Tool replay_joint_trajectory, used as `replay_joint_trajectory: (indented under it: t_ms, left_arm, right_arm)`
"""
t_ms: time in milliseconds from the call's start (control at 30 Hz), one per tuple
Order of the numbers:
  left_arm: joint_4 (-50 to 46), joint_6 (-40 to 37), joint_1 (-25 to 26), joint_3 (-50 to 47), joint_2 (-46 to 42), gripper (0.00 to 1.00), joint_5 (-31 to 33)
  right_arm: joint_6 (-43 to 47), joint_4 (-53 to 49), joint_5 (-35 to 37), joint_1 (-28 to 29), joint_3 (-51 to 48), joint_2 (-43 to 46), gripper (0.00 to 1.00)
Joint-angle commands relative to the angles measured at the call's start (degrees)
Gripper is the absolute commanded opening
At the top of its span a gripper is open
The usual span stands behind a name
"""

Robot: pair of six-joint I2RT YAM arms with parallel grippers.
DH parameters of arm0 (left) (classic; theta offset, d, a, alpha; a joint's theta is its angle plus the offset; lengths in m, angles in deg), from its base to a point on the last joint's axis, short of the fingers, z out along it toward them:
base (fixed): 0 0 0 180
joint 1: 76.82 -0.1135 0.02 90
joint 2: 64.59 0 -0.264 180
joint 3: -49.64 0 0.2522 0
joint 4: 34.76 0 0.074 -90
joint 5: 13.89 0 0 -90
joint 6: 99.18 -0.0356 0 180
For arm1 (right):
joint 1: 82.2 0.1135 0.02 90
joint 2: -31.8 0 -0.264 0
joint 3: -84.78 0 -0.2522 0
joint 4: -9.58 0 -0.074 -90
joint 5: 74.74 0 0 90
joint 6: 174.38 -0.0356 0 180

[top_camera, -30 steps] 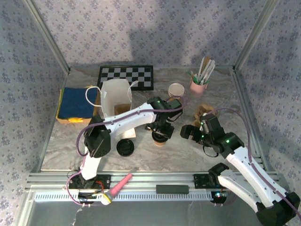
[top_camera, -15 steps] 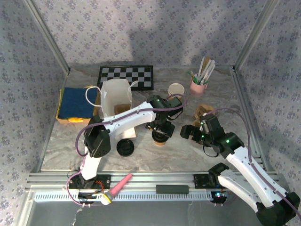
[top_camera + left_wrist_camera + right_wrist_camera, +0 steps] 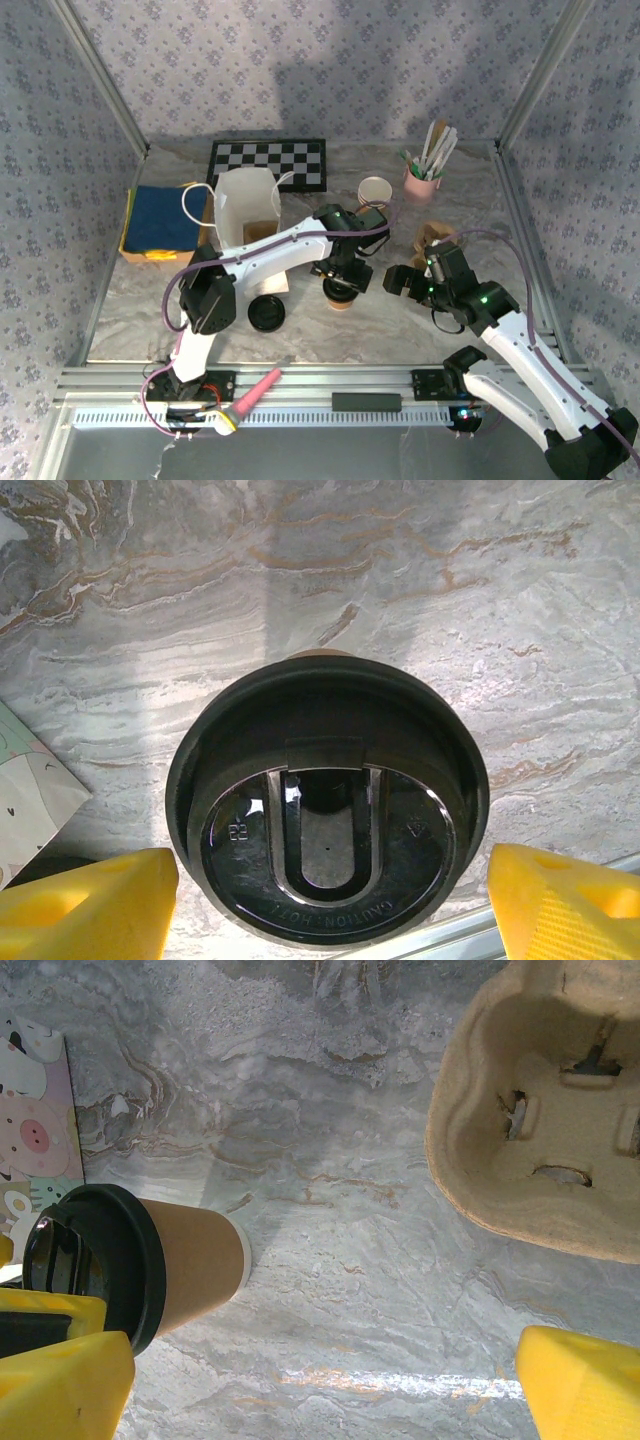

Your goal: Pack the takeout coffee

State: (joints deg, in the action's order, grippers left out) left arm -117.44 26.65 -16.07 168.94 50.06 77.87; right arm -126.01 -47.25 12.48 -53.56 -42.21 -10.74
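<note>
The takeout coffee (image 3: 341, 296) is a tan paper cup standing on the marble tabletop with a black sip lid on it. From straight above in the left wrist view, the lid (image 3: 325, 810) reads "CAUTION HOT". My left gripper (image 3: 343, 278) hangs over it, open, with its yellow fingertips (image 3: 90, 900) on either side of the lid and a thin gap to it. In the right wrist view the cup (image 3: 180, 1265) stands at the left. My right gripper (image 3: 398, 281) is open to the cup's right, with bare table between its fingers (image 3: 580, 1385).
A white paper bag (image 3: 245, 205) stands open behind the left arm. A loose black lid (image 3: 267, 314) lies to the cup's left. An open tan cup (image 3: 374, 190), a pink utensil holder (image 3: 425, 180) and a pulp cup carrier (image 3: 550, 1110) are at the back right.
</note>
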Motion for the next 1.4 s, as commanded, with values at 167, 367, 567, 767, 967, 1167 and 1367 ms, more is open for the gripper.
replay_joint_trajectory:
  t_ms: [167, 367, 567, 767, 967, 1167, 1367]
  left_arm:
    - [-0.16, -0.77, -0.11, -1.08, 1.34, 0.8, -0.35]
    - [0.01, -0.6, -0.11, -1.46, 1.28, 0.79, -0.14]
    - [0.27, -0.55, -0.12, -1.69, 1.28, 0.78, 0.03]
    - [0.37, -0.36, -0.15, -2.0, 1.19, 0.77, 0.45]
    - [0.48, -0.33, 0.06, -2.42, 1.32, 0.77, 0.39]
    - [0.18, -0.33, 0.07, -2.27, 1.45, 0.77, 0.43]
    - [-0.09, -0.33, 0.19, -1.96, 1.61, 0.73, 0.64]
  right_arm:
    - [-0.37, -0.88, 1.02, 0.04, 0.6, -0.08, 1.0]
    - [-0.34, -0.92, 0.96, 0.1, 0.48, -0.08, 1.0]
    - [-0.3, -0.89, 0.98, 0.01, 0.44, -0.08, 1.0]
    - [-0.43, -0.93, 0.89, 0.01, 0.29, -0.07, 1.0]
    - [-0.37, -0.91, 0.93, 0.01, 0.25, -0.04, 1.0]
    - [-0.47, -0.71, 0.93, 0.01, 0.05, -0.02, 1.0]
    - [-0.56, -0.69, 0.84, 0.01, 0.03, -0.08, 1.0]
